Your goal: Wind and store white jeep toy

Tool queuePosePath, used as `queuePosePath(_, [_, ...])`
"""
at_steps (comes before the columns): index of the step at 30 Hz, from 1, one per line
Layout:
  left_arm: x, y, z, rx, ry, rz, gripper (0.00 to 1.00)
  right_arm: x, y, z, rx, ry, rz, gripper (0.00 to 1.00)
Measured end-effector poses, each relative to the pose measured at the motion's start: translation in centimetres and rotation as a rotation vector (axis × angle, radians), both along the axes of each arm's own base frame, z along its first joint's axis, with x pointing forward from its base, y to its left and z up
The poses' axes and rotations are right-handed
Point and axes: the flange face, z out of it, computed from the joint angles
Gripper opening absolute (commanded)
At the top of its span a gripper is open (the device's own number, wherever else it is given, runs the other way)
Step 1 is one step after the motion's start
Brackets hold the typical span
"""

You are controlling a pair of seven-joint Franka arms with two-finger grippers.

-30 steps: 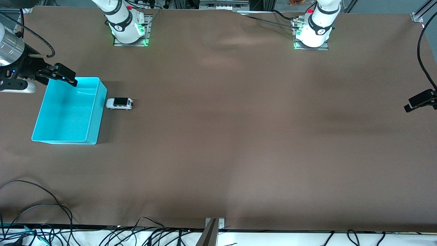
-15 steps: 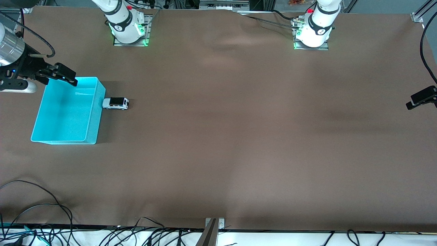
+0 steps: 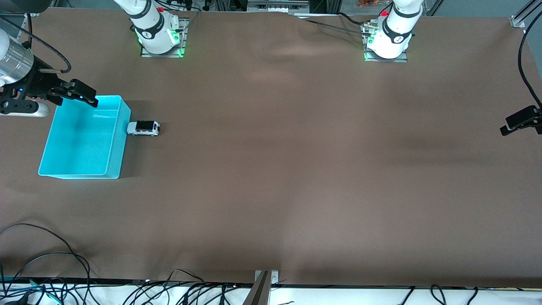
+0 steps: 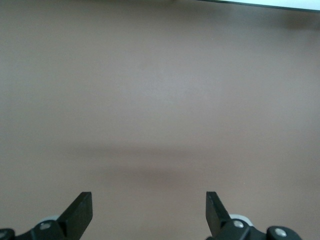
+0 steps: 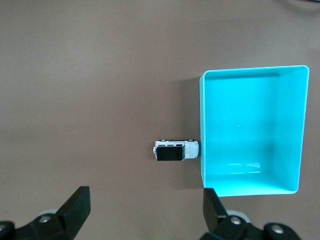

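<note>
From the front we see the small boxy white jeep toy [image 3: 143,128] touching the open cyan plastic bin [image 3: 111,173] near the right arm's end of the brown worktop [image 3: 296,161], not yet stored. In the wrist views the left gripper [image 4: 149,212] waits, jaws wide, over bare worktop at its own end, while the right gripper [image 5: 145,207] hangs with jaws wide above the bin's corner. We judge the storing step in hand: next the right gripper must descend, straddling the jeep.

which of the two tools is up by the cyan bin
The right tool, open over the cyan bin beside the white jeep toy. The left tool waits open at the table's left-arm end.

- The left gripper [image 3: 514,125] is cut off by the front view's edge, its arm out of sight.
- The white jeep toy [image 3: 143,128] is too small for detail.
</note>
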Motion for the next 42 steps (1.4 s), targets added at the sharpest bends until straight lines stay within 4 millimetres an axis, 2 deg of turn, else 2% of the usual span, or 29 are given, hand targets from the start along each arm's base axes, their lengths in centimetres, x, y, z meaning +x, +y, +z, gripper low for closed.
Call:
queuePosePath(8, [0.0, -2.2, -0.1, 0.025, 0.027, -0.023, 1.0, 0.4, 0.0, -1.0, 0.001, 0.017, 0.001, 1.0])
queuePosePath(14, [-0.3, -3.5, 0.4, 0.044, 0.036, -0.034, 1.0, 1.4, 0.1, -3.0, 0.004, 0.033, 0.002, 1.0])
queuePosePath(20, [-0.7, -4.6, 1.1, 0.059, 0.04, -0.045, 1.0, 2.5, 0.7, -6.9, 0.008, 0.04, 0.011, 1.0])
queuePosePath(27, [-0.9, -5.4, 1.1, 0.061, 0.05, -0.057, 1.0, 2.7, 1.8, -11.2, 0.008, 0.055, 0.029, 1.0])
queuePosePath(33, [-0.9, -5.2, 1.1, 0.06, 0.055, -0.054, 1.0, 2.1, 1.9, -14.8, 0.007, 0.063, 0.03, 1.0])
queuePosePath(42, [-1.0, -5.2, 0.9, 0.06, 0.062, -0.054, 1.0, -0.4, 1.7, -23.0, 0.006, 0.057, 0.026, 1.0])
